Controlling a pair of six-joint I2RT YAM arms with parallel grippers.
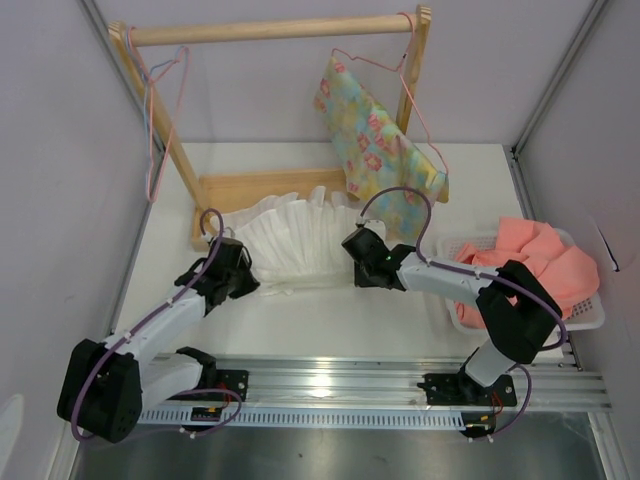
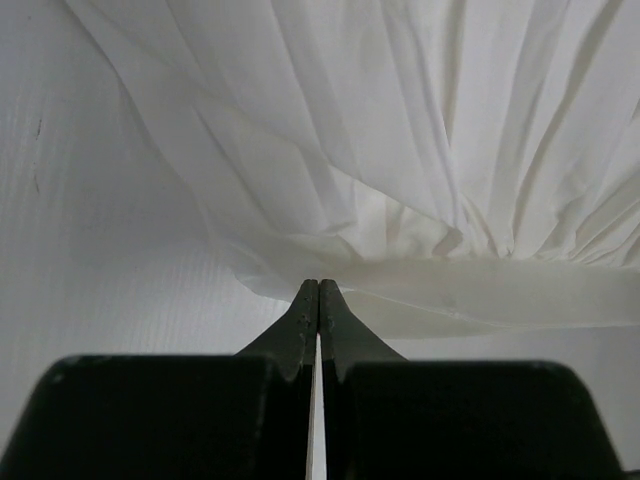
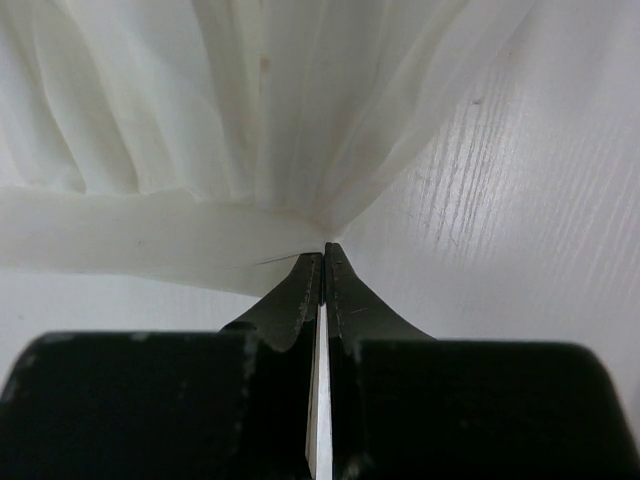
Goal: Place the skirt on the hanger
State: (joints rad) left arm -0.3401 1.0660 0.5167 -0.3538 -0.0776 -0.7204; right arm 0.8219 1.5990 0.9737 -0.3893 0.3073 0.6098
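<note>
The white pleated skirt (image 1: 300,240) lies flat on the table, waistband toward me and ruffled hem toward the rack. My left gripper (image 1: 247,278) is shut on the waistband's left corner; in the left wrist view its closed tips (image 2: 318,285) pinch the edge of the skirt (image 2: 400,150). My right gripper (image 1: 352,258) is shut on the waistband's right corner; its tips (image 3: 323,250) meet at the corner of the skirt (image 3: 150,130). The empty pink wire hanger (image 1: 153,150) hangs at the left end of the rod.
A wooden rack (image 1: 270,30) stands at the back, its base board (image 1: 260,188) just behind the skirt. A floral garment (image 1: 375,145) hangs on another pink hanger at the right. A white basket (image 1: 590,318) with salmon-pink cloth (image 1: 540,260) sits at the right.
</note>
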